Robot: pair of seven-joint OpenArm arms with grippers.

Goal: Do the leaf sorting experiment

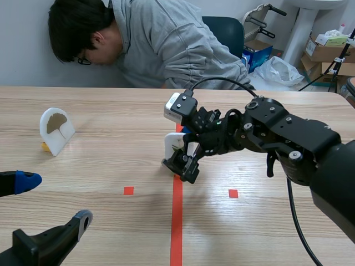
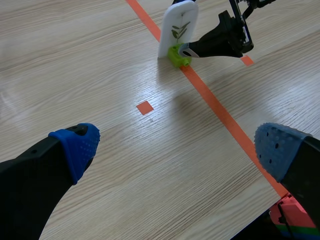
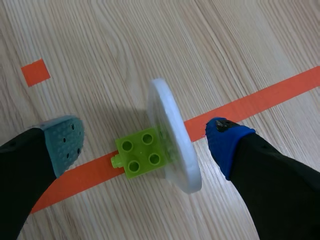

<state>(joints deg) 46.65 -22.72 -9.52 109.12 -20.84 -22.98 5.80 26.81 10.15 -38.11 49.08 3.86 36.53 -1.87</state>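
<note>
On the left, our left gripper [image 1: 55, 199] hangs low over the table [image 1: 111, 160], its two fingers spread wide and holding nothing. Well ahead of it and off to its left stands a white card with a brown leaf [image 1: 55, 128] on a small yellow foot.

In the middle, our right gripper [image 3: 145, 140] straddles the thing we are working on: a white card with a green leaf [image 3: 172, 135], upright on a green brick [image 3: 141, 152] that sits on the orange tape line [image 3: 260, 97]. Its fingers are also spread. The grey-green pad [image 3: 62, 140] faces the brick side and the blue pad [image 3: 227, 140] stands just behind the card's back. Neither seems to press yet.

We judge the step to be taking hold of this card. To do it well, we should close slowly and evenly, so one pad does not push the card over before the other arrives. The brick juts toward the grey-green pad, so we would centre the grip on brick and card together, then lift straight up.

A person [image 1: 166, 44] leans on the far edge, well beyond the right gripper.
</note>
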